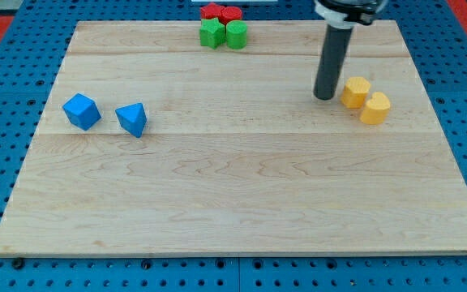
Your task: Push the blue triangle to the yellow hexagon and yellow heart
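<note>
The blue triangle [132, 119] lies at the board's left, just right of a blue cube-like block [81, 111]. Two yellow blocks sit touching at the right: the upper-left one [355, 92] is the hexagon and the lower-right one [374, 107] the heart. My tip [324, 96] stands on the board just left of the upper-left yellow block, a small gap apart, far to the right of the blue triangle.
At the board's top edge, two red blocks [220, 12] sit above a green star-like block [212, 32] and a green block [236, 34]. The wooden board [233, 203] lies on a blue pegboard surface.
</note>
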{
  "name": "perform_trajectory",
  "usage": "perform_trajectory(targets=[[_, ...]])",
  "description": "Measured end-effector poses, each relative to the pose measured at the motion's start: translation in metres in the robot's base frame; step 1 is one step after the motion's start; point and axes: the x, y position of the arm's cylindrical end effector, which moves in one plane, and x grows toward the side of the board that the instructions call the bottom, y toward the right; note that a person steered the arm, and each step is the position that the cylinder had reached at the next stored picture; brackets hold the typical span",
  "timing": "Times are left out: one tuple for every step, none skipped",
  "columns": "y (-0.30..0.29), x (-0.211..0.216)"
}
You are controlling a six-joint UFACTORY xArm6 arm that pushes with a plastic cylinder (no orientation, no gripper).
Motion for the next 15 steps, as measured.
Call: perform_trajectory(targets=[[0.019,0.0],[0.017,0.005],[0.006,0.04],[0.03,0.059],[0.049,0.058],[0.046,0.073],[-0.012,0.128],[-0.128,0.149],[-0.275,0.147],[-0.384,0.128],[-0.393,0.096],[-0.335,0.063],[-0.252,0.032],[-0.204,0.017],[-0.219,0.02]])
